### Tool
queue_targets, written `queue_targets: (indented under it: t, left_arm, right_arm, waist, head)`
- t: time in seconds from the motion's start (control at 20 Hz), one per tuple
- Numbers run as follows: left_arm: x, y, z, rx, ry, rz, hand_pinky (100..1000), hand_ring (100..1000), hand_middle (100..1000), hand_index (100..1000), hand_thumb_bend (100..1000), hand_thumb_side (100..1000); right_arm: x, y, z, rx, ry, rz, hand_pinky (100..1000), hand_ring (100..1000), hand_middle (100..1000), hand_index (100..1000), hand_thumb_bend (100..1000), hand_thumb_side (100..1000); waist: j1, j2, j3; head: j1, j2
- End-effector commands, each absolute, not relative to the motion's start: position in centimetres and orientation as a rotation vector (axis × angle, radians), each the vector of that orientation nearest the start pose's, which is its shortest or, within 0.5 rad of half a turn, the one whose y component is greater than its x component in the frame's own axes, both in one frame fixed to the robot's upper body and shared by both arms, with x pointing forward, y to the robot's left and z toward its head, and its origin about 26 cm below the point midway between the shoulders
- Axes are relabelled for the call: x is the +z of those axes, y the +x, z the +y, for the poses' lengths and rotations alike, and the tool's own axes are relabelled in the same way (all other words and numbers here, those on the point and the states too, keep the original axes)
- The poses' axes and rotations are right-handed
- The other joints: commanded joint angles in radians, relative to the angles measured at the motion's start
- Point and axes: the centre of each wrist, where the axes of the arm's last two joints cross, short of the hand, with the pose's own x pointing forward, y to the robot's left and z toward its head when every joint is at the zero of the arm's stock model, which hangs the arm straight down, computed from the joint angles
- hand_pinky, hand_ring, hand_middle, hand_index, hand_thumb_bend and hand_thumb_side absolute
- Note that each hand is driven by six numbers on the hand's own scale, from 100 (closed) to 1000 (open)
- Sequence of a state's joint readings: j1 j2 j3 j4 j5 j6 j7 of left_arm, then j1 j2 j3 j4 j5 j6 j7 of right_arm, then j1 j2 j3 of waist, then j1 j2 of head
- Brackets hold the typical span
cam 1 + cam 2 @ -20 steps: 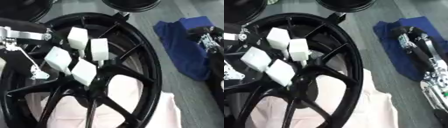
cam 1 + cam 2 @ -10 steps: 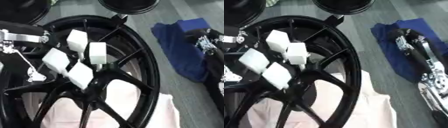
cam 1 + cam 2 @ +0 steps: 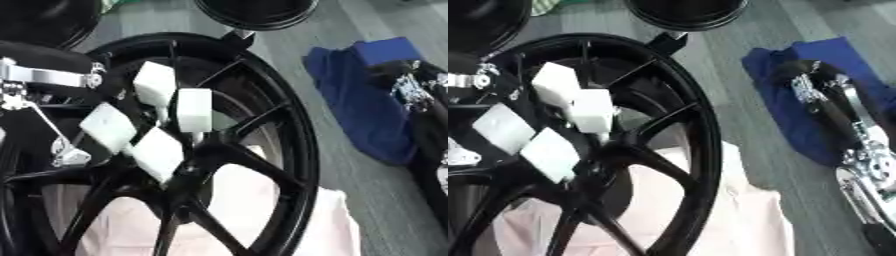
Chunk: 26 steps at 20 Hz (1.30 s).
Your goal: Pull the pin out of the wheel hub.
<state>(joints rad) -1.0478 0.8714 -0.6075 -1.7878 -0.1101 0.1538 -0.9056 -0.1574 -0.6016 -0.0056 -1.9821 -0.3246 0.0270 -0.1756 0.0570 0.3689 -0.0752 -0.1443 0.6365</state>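
A big black spoked wheel [image 3: 289, 125] lies flat, its hub [image 3: 188, 172] low in the middle of the left eye view. My left hand [image 3: 157, 120] comes in from the left and hovers just above the hub. Its black fingers [image 3: 194, 109] are spread apart, and I see nothing gripped between them. Under one white block a short pale stub [image 3: 199, 137] points down at the hub; I cannot tell whether it is the pin. My right hand [image 3: 820, 92] rests far right on a blue cloth [image 3: 785, 70], away from the wheel.
A pale pink cloth [image 3: 324, 225] lies under the wheel's near side. Another black rim [image 3: 254, 10] sits beyond the wheel at the top, and a dark tyre [image 3: 44, 20] at the top left. Grey floor [image 3: 297, 30] runs between the wheel and the blue cloth.
My left hand has stayed at about the same height above the hub, fingers still spread. The right hand has stayed on the blue cloth.
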Motion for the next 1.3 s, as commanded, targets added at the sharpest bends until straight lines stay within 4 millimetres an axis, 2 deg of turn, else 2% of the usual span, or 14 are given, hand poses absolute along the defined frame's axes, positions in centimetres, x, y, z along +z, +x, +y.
queue_targets:
  t: [0.05,0.4,0.75,1.1,1.3]
  left_arm:
    - [34.2,33.4,18.6,-2.134,0.349,-1.315,853,658,611,704,197,100]
    - [34.1,33.4,18.6,-2.15,0.372,-1.311,773,489,429,522,130,100]
    - [34.6,33.4,18.8,-2.148,0.425,-1.324,735,438,321,421,140,100]
    - [37.4,32.0,19.3,-2.074,0.515,-1.408,707,367,190,309,135,100]
    - [38.9,30.8,19.7,-2.034,0.516,-1.466,702,334,160,290,148,100]
  right_arm:
    - [19.6,28.2,-31.5,0.238,-0.167,-2.105,857,711,676,659,100,545]
    - [19.6,28.2,-31.5,0.228,-0.168,-2.107,857,712,676,660,100,547]
    - [19.6,28.2,-31.5,0.219,-0.167,-2.106,858,712,676,660,100,549]
    - [19.6,28.2,-31.6,0.208,-0.171,-2.108,858,712,676,660,100,557]
    - [19.6,28.2,-31.6,0.203,-0.171,-2.111,859,712,676,660,100,560]
  waist:
    - [-0.003,-0.016,-0.002]
    - [-0.004,-0.018,-0.002]
    - [-0.006,-0.019,0.0]
    - [-0.008,-0.021,0.005]
    - [-0.01,-0.02,0.006]
  head:
    - [-0.003,-0.015]
    - [-0.004,-0.017]
    - [-0.004,-0.016]
    - [-0.005,-0.013]
    - [-0.006,-0.015]
